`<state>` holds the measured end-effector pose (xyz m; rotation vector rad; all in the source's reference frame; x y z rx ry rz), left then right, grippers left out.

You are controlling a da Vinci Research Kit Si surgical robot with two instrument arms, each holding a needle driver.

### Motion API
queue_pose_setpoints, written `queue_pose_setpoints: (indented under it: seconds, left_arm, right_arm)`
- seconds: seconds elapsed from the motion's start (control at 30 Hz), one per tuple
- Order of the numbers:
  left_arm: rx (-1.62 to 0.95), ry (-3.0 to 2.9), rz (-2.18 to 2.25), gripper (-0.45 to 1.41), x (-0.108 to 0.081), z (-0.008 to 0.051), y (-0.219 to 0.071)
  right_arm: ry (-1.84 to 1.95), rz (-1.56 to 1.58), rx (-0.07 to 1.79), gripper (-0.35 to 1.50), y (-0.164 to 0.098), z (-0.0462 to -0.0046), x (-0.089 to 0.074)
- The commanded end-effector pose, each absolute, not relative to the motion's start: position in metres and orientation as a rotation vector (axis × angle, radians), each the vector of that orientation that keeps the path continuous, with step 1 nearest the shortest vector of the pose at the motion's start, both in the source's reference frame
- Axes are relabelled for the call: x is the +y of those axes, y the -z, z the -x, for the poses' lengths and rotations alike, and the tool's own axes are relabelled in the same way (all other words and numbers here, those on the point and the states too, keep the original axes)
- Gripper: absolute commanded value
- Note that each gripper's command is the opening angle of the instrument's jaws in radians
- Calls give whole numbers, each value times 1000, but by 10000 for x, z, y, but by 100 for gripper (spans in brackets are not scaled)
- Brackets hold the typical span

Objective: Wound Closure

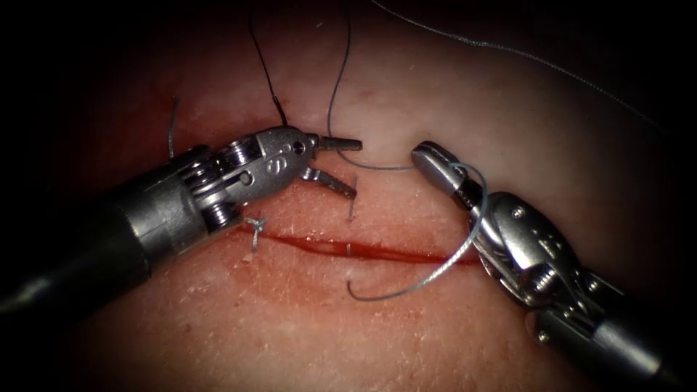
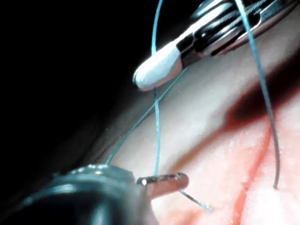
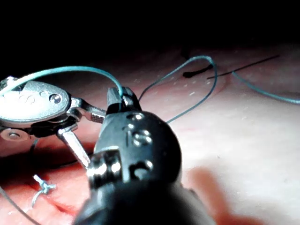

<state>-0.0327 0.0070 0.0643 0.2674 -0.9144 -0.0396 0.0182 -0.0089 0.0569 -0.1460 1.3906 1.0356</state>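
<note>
Left end effector [image 1: 347,167] is sitting above the cut [image 1: 377,252], on the left half of the tissue [image 1: 290,319], and we are seeing its two jaws spread wide with nothing gripped; the thread [image 1: 335,87] is running just past its upper jaw. Right end effector [image 1: 435,165] is coming in from the right, jaws closed, and we are noting the thread [image 1: 428,279] clamped there. We are watching the thread's loose tail sweeping down across the cut, its end lying free below the cut on the tissue surface, not buried. Thread is trailing from the right jaws leftward, then climbing away upward. We are logging a knotted stitch [image 1: 254,226] at the cut's left end, and red fluid [image 1: 327,248] lining the cut.
</note>
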Motion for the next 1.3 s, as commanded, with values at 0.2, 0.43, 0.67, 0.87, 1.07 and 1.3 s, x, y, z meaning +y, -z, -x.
queue_pose_setpoints:
  seconds: [0.2, 0.43, 0.67, 0.87, 1.07, 1.3]
  left_arm:
    - [-955, -80, -247, 69, 104, 336, -603]
    - [-1038, -63, -212, 91, 96, 369, -578]
    - [-1056, -108, -221, 77, 75, 390, -593]
    - [-1067, -124, -236, 76, 78, 389, -587]
    - [-1079, -133, -233, 59, 78, 389, -587]
    - [-1080, -42, -253, -45, 75, 384, -587]
  right_arm:
    - [-1032, 150, 1398, -35, -566, -184, -73]
    - [-1031, 149, 1399, -35, -566, -188, -73]
    - [-1018, 131, 1430, -35, -554, -191, -72]
    - [-1015, 130, 1432, -35, -555, -192, -73]
    - [-1014, 129, 1432, -35, -555, -192, -73]
    - [-1014, 128, 1433, -35, -555, -192, -74]
